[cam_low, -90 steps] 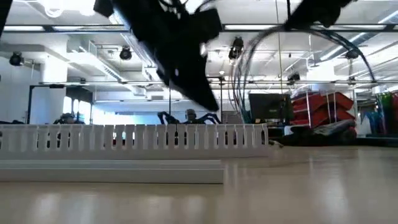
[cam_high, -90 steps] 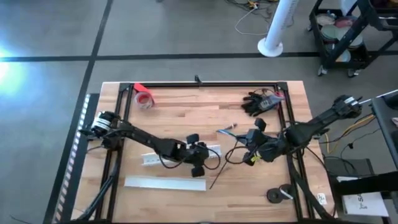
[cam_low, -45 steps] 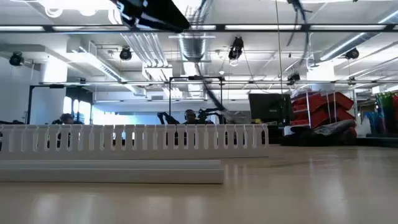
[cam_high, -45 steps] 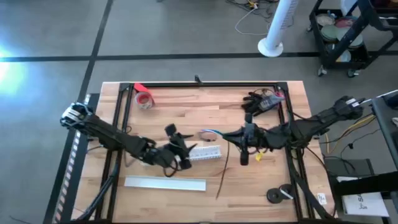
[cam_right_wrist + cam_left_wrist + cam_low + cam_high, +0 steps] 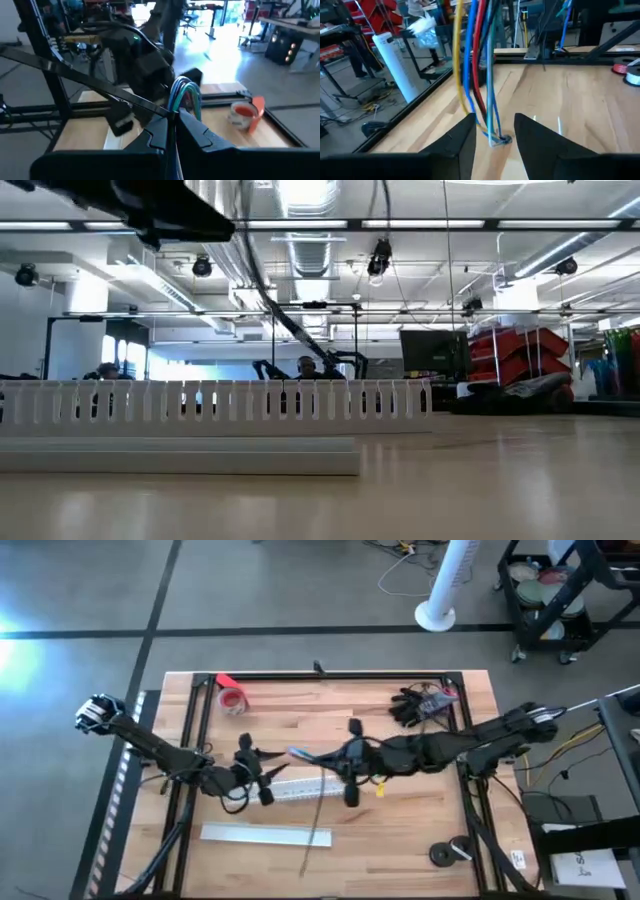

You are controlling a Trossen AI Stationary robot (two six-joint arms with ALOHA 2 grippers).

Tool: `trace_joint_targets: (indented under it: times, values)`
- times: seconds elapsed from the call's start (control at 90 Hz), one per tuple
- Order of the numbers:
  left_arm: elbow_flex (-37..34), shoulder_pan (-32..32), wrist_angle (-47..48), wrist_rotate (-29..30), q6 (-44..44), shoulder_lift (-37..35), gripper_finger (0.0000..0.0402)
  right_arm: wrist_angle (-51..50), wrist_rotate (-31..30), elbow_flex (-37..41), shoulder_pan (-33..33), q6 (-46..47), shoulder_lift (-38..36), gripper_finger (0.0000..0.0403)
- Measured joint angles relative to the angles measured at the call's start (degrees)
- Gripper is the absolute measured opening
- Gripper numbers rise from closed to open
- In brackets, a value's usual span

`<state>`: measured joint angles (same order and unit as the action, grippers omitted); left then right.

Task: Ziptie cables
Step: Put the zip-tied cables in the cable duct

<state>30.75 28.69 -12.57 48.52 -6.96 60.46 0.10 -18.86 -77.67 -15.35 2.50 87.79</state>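
Cables point(image 5: 184, 95) in right hand point(image 5: 172, 127).

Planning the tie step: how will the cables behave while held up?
Probably floppy: the cables arch over the right claw, which is shut on them, and droop. Likely light, since a thin bundle hangs between the left claw's open fingers. Strands look loose and may splay.

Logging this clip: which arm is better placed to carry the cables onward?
The right. Its hand is shut on the cables, which loop up from between its fingers. The left hand is open, with the bundle hanging between its fingers, not clamped.
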Motion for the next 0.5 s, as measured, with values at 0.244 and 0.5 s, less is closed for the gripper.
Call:
trace_joint_targets:
  times: [0.244,0.5]
  values:
    - [-0.6,5.1,17.9,-7.6,-16.8,-7.8,0.0093,-8.3,-0.2,-13.0,0.3,-3.6,9.1,0.0004]
    - [-3.6,6.4,18.4,-5.9,-21.4,-8.1,0.0084,-11.0,-0.2,-20.3,0.6,-6.4,10.7,0.0004]
